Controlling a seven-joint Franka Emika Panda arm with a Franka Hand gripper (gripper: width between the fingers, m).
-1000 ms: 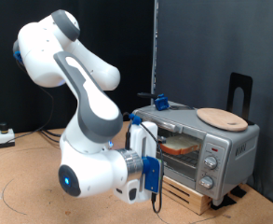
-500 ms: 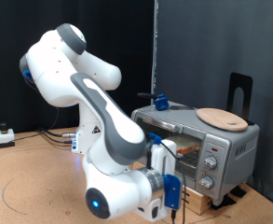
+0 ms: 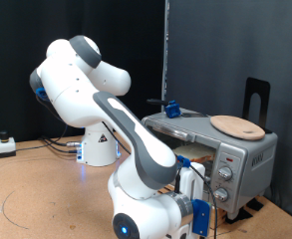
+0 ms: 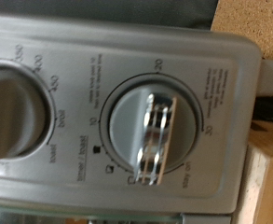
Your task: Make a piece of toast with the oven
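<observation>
You see the oven (image 3: 220, 149) in matt silver-grey metal, its panel (image 4: 71, 103) smooth and printed with dark lettering. The knob (image 4: 153, 131) looks like grey plastic with a bright chromed grip that throws glare. The plate (image 3: 237, 125) is pale, smooth wood. The arm (image 3: 86, 90) wears glossy white plastic shells. The counter (image 3: 26, 189) is brown and matt.

1. The exterior camera stands off my arm, well back, taking in my whole arm and the oven (image 3: 220, 149) on the tabletop (image 3: 26, 189).
2. My wrist camera sits very near the oven's (image 4: 127, 103) knob panel, facing it squarely.
3. Both views share that panel.
</observation>
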